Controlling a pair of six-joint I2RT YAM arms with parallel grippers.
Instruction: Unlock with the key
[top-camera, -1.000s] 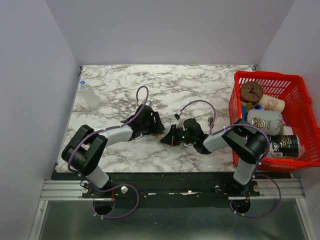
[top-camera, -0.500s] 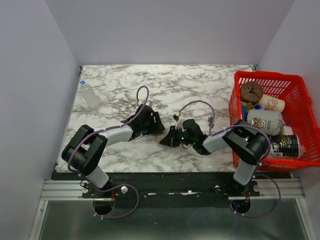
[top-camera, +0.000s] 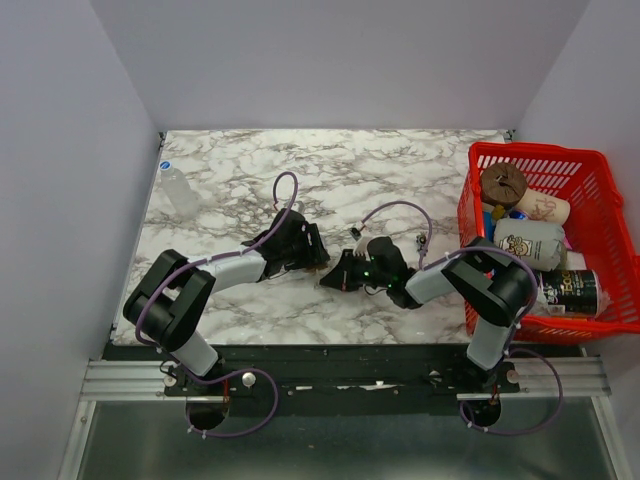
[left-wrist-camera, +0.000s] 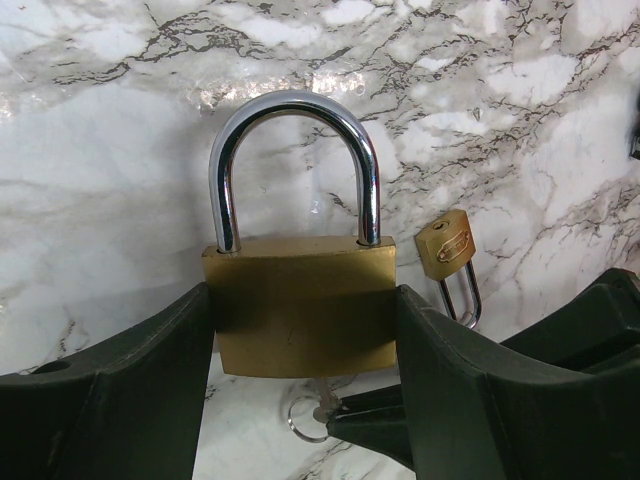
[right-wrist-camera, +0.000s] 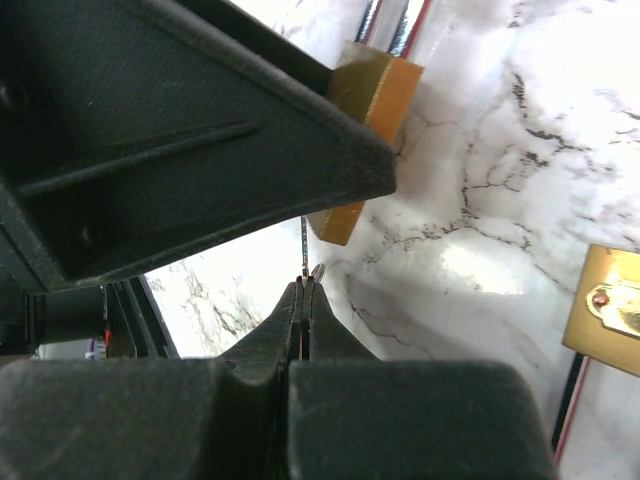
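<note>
I see the left gripper (top-camera: 317, 257) at the middle of the top view, low over the marble table (top-camera: 420, 170). In the left wrist view it is clamped on the brass padlock (left-wrist-camera: 300, 305). 1 finger (left-wrist-camera: 110, 400) presses the left side of the body, the other the right side. The padlock stands upright in that view, steel shackle (left-wrist-camera: 295, 120) up and seated in the body at both legs, so it looks locked.

The right gripper (right-wrist-camera: 305, 292) sits just right of the left one in the top view, tips pointed at it. Its 2 fingers are pinched together on the key (left-wrist-camera: 320, 404), which shows edge-on as a thin blade in the right wrist view. In the left wrist view the key and its ring (left-wrist-camera: 299, 417) are at the bottom center, right under the padlock body. I cannot tell if the blade is in the keyhole.

A 2nd, small padlock (left-wrist-camera: 447, 244) lies on the table just right of the big one, shackle toward the bottom of the left wrist view.

A red basket (top-camera: 468, 215) holding cans is at the right edge of the top view. A clear bottle (top-camera: 180, 190) lies at the upper left of the table.
</note>
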